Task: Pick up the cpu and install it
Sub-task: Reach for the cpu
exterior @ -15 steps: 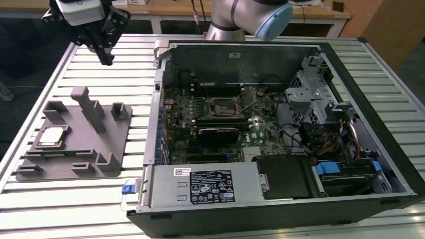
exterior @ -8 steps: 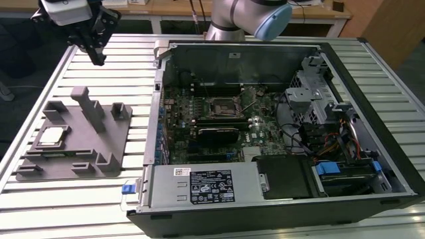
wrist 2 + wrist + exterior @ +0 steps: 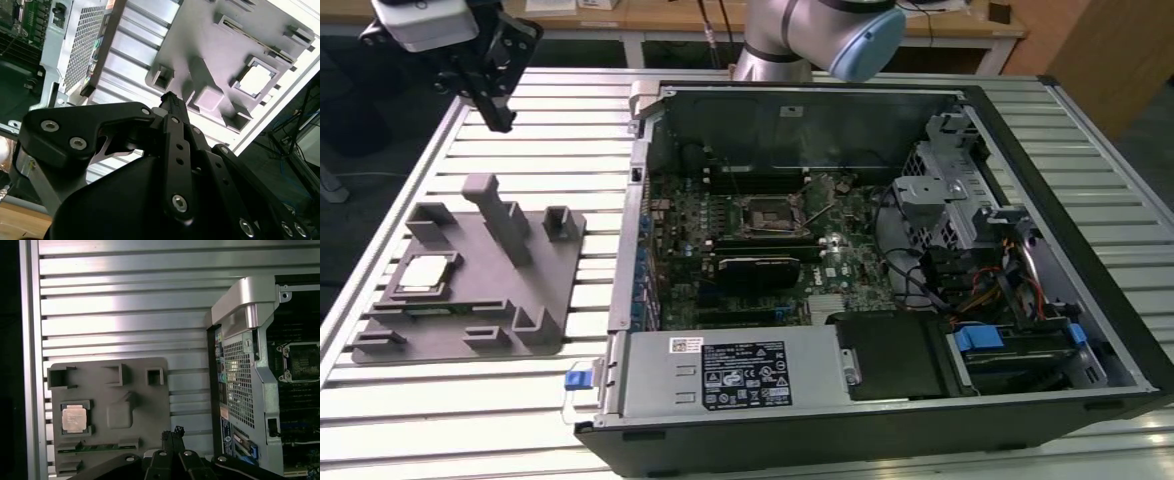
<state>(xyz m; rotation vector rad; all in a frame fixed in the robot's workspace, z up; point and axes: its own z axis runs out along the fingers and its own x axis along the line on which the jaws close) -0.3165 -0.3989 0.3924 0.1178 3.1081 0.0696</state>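
The cpu [image 3: 426, 275] is a small silvery square lying flat in a recess of the grey tray [image 3: 520, 300], at the exterior view's left; it also shows as the cpu [image 3: 75, 418] in the first wrist view and the cpu [image 3: 257, 80] in the second. My gripper [image 3: 495, 118] hangs high over the table's far left, well above and behind the tray, shut with nothing in it. Its fingertips [image 3: 172, 432] come together to a point. The black socket [image 3: 774, 212] with its metal frame sits on the motherboard inside the open computer case [image 3: 881, 410].
The tray [image 3: 145, 400] carries upright posts [image 3: 496, 215] beside the cpu's recess. The case's metal rear wall [image 3: 240, 385] stands between tray and motherboard. Drive cages and cables [image 3: 974, 250] crowd the case on the exterior view's right. Slatted table [image 3: 560, 130] lies around both.
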